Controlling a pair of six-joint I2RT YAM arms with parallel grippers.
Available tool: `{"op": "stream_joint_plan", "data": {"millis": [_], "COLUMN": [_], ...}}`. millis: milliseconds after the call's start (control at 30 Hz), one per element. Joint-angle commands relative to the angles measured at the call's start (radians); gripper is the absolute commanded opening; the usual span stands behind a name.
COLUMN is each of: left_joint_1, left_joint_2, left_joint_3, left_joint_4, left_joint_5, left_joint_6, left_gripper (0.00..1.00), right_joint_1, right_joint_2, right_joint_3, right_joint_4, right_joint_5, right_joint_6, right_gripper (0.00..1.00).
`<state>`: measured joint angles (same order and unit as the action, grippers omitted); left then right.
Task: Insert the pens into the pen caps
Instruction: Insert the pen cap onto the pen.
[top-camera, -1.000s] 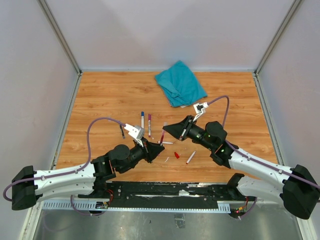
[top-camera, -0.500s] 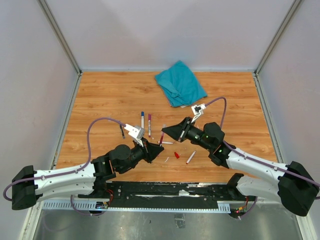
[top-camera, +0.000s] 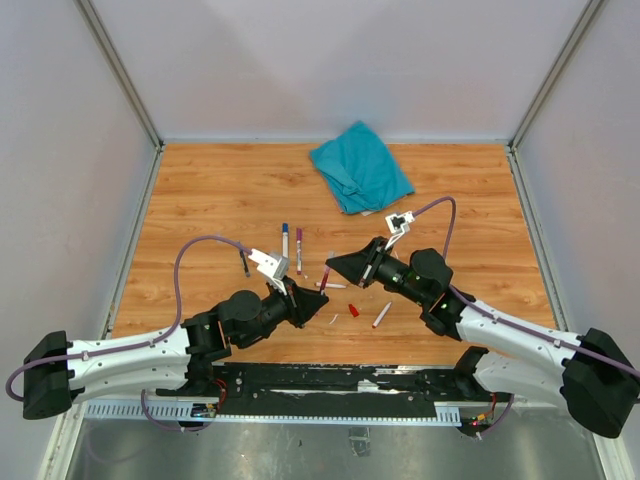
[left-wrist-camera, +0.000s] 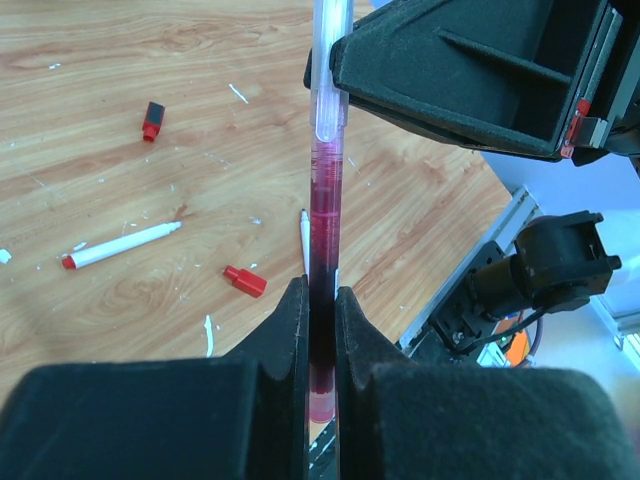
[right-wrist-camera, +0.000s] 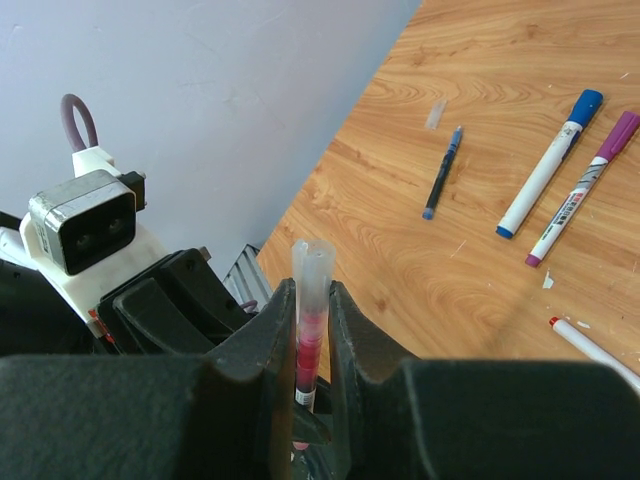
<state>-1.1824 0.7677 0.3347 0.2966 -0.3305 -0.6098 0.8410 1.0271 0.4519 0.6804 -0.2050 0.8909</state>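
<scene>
so the left tool (left-wrist-camera: 320, 300) and right tool (right-wrist-camera: 312, 300) both clamp one red pen (left-wrist-camera: 322, 190), barely shifted since before; red cap (left-wrist-camera: 244, 281) loose on the tabletop (left-wrist-camera: 150, 40).

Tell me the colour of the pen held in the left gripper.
The pen is deep red inside a clear barrel; the left wrist view shows it best.

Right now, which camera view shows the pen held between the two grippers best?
Left wrist: the red pen runs lengthwise up the frame, most of it bare. Right wrist shows only its clear end and part of the red barrel between the fingers; top external, a thin sliver.
</scene>
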Motion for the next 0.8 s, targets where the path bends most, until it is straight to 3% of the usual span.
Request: {"op": "stream_joint_plan", "data": {"millis": [0,300,467,767], "left_joint_1": [-0.001,-0.001,-0.001,-0.002], "left_joint_2": [-0.026,-0.027,-0.027,-0.045], "left_joint_3": [0.053,0.061,0.065,0.055], "left_joint_4": [0.078,0.078,0.076,0.075], "left_joint_5": [-0.058,-0.064,-0.062,-0.068], "left_joint_6": [-0.005,-0.006,0.0,-0.003], "left_gripper": [0.0,0.0,0.01,0.01], "right_joint_1": [0.022,0.033,0.042,0.047], "right_joint_2": [-0.015,-0.007,-0.023,-0.049], "right_joint_3": [-0.002,-0.052,-0.059,-0.061], "right_joint_4": [-0.098,0.06,0.017,0.014], "right_joint_5": [0.024,-0.06,-0.035,-0.004], "right_joint_6": [-0.061,-0.057,-0.091,-0.113], "right_gripper": [0.04,0.03,0.04,0.14]}}
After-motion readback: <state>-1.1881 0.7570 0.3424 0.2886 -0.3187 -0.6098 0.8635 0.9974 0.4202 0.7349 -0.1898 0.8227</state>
